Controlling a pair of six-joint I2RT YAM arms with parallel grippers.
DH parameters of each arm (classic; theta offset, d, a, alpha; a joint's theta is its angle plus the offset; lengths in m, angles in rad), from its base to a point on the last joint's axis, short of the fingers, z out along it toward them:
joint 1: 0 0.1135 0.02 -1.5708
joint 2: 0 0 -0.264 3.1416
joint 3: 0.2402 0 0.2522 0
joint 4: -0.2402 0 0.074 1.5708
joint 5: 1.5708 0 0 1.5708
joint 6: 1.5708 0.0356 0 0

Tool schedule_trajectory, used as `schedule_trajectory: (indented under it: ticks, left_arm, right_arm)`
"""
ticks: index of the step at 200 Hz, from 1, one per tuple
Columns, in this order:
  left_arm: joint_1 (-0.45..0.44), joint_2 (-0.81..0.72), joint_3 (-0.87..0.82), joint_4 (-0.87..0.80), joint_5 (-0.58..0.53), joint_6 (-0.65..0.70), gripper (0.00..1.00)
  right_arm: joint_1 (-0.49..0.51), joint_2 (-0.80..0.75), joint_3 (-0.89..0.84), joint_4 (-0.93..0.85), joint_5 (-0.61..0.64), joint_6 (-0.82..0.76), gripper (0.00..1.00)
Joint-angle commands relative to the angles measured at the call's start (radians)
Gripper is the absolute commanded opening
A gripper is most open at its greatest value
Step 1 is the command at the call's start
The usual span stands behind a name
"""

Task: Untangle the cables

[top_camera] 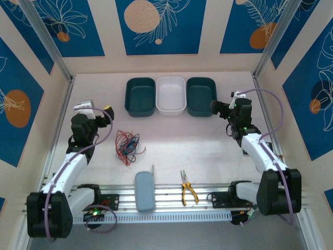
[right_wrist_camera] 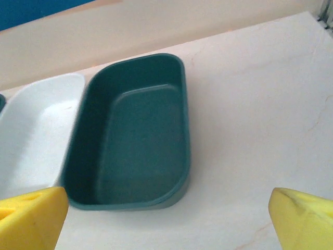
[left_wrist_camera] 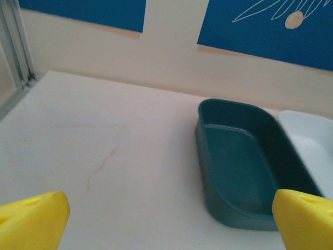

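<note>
The cables (top_camera: 126, 145) lie in a tangled bunch of thin red, black and light blue wires on the table, left of centre. My left gripper (top_camera: 102, 112) hangs above the table up and to the left of the bunch, apart from it, open with nothing between its yellow fingertips (left_wrist_camera: 32, 221). My right gripper (top_camera: 218, 108) is at the far right, beside the right teal tray (top_camera: 201, 96), open and empty, its yellow fingertips (right_wrist_camera: 304, 217) wide apart.
Three trays stand at the back: a teal tray (top_camera: 140, 96), a white tray (top_camera: 170, 95) and the right teal one (right_wrist_camera: 132, 135). Near the front edge lie a grey-blue case (top_camera: 144, 190) and yellow-handled pliers (top_camera: 187, 188).
</note>
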Motion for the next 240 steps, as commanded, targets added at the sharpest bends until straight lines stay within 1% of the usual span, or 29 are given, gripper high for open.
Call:
schedule_trajectory:
  ticks: [1,15,25,43,57,83,96,116,146,170,191,240]
  left_arm:
    - [-0.071,-0.064,0.025,-0.379,-0.046,-0.182,1.00]
    - [-0.120,-0.106,0.031,-0.527,-0.097,-0.233,1.00]
    - [-0.150,-0.129,0.025,-0.592,-0.095,-0.273,1.00]
    - [-0.189,-0.158,-0.005,-0.656,-0.057,-0.353,1.00]
    - [-0.217,-0.181,-0.042,-0.653,-0.031,-0.407,1.00]
    - [-0.265,-0.185,-0.105,-0.560,0.003,-0.445,1.00]
    - [-0.279,-0.157,-0.124,-0.498,0.020,-0.450,0.94]
    - [-0.294,-0.093,-0.152,-0.375,0.047,-0.456,0.88]
    - [-0.318,0.048,-0.153,-0.188,0.070,-0.445,0.76]
    - [-0.343,0.185,-0.087,-0.068,0.095,-0.426,0.72]
    - [-0.385,0.312,-0.005,0.015,0.133,-0.414,0.68]
    - [-0.513,0.567,0.221,0.107,0.216,-0.391,0.66]
  right_arm:
    - [0.093,-0.036,0.066,-0.289,0.069,0.111,0.99]
    - [0.190,-0.037,0.108,-0.376,0.121,0.144,0.99]
    - [0.244,-0.029,0.133,-0.423,0.143,0.173,0.99]
    - [0.328,0.005,0.184,-0.501,0.149,0.245,0.99]
    - [0.372,0.030,0.218,-0.531,0.126,0.284,0.99]
    - [0.439,0.083,0.272,-0.569,0.098,0.336,1.00]
    - [0.459,0.111,0.301,-0.577,0.074,0.352,0.96]
    - [0.471,0.153,0.339,-0.590,0.040,0.373,0.91]
    - [0.481,0.197,0.358,-0.576,-0.003,0.390,0.86]
    - [0.486,0.218,0.358,-0.555,-0.026,0.399,0.84]
    - [0.488,0.232,0.368,-0.547,-0.046,0.400,0.81]
    - [0.491,0.236,0.359,-0.559,-0.046,0.418,0.77]
